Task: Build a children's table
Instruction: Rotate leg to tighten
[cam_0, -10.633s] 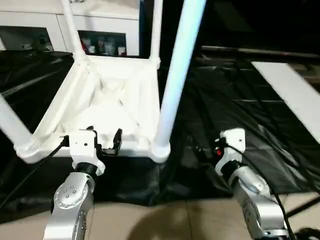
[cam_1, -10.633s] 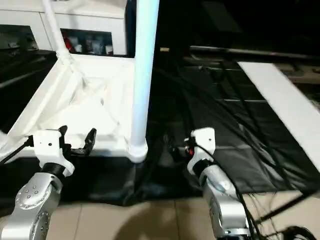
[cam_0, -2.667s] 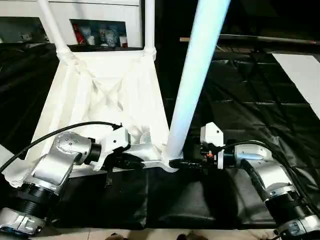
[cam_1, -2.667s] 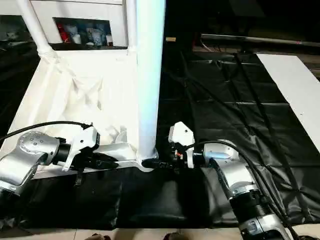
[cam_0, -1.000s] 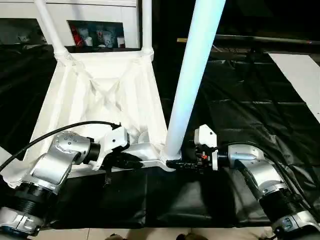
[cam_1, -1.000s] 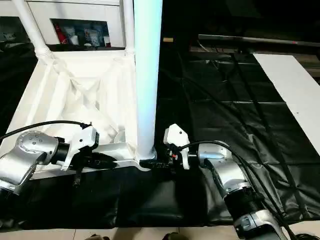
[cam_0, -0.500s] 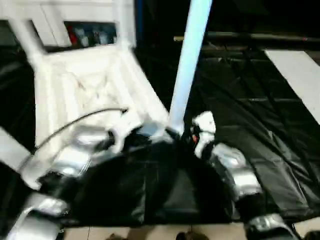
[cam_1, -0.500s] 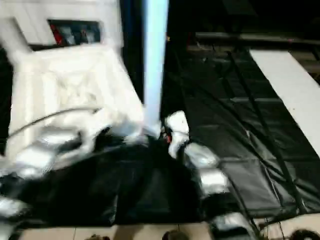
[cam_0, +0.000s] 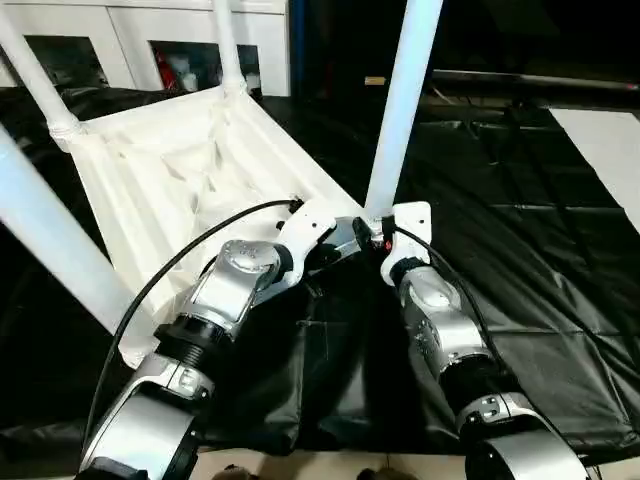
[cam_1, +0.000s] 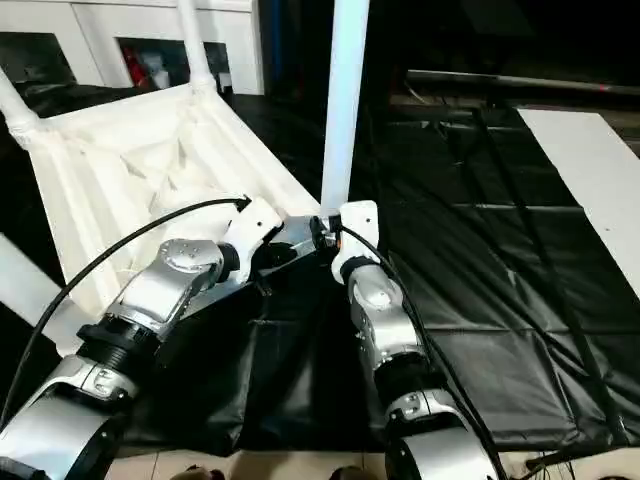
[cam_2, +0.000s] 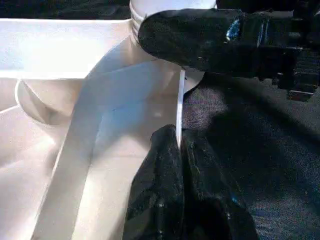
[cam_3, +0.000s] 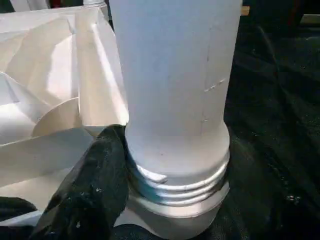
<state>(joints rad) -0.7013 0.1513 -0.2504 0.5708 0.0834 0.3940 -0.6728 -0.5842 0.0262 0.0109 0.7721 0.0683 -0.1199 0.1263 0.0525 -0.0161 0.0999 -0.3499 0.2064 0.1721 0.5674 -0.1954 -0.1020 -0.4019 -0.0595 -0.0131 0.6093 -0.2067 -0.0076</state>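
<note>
The children's table stands upside down on black sheeting, its white ribbed tabletop (cam_0: 170, 170) turned at an angle, with legs rising from the corner sockets. My left gripper (cam_0: 343, 240) is shut on the thin rim of the tabletop (cam_2: 150, 90) beside the nearest right corner; its fingers (cam_2: 165, 190) pinch that edge. My right gripper (cam_0: 376, 232) sits at the same corner, closed around the base of the leg (cam_0: 402, 110). One black finger (cam_3: 95, 190) presses against the threaded foot of that leg (cam_3: 175, 90). Another leg (cam_0: 40, 230) crosses the left foreground.
Black sheeting (cam_0: 520, 250) covers the floor all around. A white cabinet with glass doors (cam_0: 150, 50) stands behind the table. A flat white board (cam_0: 610, 150) lies at the far right. A black cable (cam_0: 170, 270) loops along my left arm. Tan floor tiles (cam_0: 300, 465) show nearest me.
The table has swung round: the corner I hold has moved away from me and the near edge now runs diagonally. Both arms have stretched forward, and their grippers have closed.
</note>
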